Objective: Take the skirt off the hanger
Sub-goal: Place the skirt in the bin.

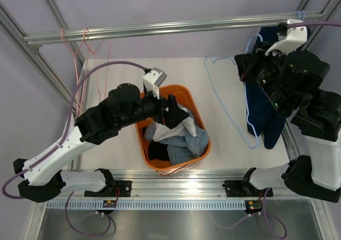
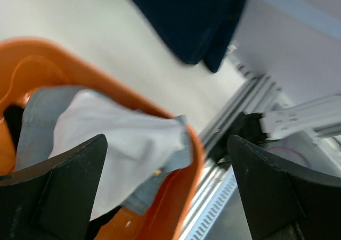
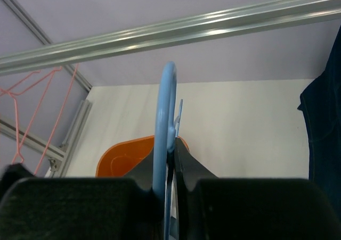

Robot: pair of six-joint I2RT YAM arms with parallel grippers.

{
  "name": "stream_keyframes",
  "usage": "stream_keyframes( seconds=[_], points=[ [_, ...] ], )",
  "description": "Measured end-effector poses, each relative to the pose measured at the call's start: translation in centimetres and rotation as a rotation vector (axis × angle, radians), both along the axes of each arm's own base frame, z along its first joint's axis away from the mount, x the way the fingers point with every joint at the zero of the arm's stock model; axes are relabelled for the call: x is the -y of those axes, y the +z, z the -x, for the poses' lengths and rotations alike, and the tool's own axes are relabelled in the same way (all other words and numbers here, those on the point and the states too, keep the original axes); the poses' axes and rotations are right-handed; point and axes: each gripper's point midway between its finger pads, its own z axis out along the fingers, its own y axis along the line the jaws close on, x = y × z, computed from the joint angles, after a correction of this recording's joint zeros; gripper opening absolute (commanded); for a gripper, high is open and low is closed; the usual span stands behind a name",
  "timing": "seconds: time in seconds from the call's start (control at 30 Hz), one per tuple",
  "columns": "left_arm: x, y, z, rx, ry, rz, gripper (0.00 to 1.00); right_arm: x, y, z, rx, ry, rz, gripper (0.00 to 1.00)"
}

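We see the skirt (image 1: 187, 140) lying crumpled in an orange basket (image 1: 143, 144), free of any hanger. Its pale inner side is turned up, and in the left wrist view a fold of it lies inside the basket's rim. A black garment lies beside it in the basket. The basket stands on the bench (image 1: 224, 165), close to the near edge and a little left of the middle.

Our left hand (image 1: 173, 112) hangs over the basket's far half with its fingers (image 2: 69, 181) spread wide and nothing between them. It is above the skirt and not touching it.

Our right hand (image 1: 249, 67) is raised over the bench's right side. Its jaws are pinched on the wire of a light-blue hanger (image 3: 166, 91), which carries no garment. The hanger's loop trails down toward the near edge.

Dark navy jeans (image 1: 261, 112) hang along the right edge of the bench, just beside that hand.

The pink hangers (image 1: 88, 43) hang bare from the rail (image 1: 160, 30) above the far left corner. They are well apart from both hands and from the skirt.
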Motion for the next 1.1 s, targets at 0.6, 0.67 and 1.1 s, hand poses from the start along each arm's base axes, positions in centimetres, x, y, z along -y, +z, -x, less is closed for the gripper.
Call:
stream_keyframes(
  seconds=[0.6,0.67,1.1],
  points=[
    [9.2,9.7,5.0,0.132,-0.162,0.151,0.99,-3.9,-8.6,-3.6,-0.183,-0.215,0.224,0.0],
    [10.5,7.9,5.6,0.128,-0.175,0.086,0.99,-3.7,-8.6,-3.9,-0.187,-0.256,0.233,0.0],
    [9.2,7.8,5.0,0.201,-0.018,-0.062,0.92,-2.8,-7.4,-3.3,-0.183,-0.279,0.182,0.0]
  ],
)
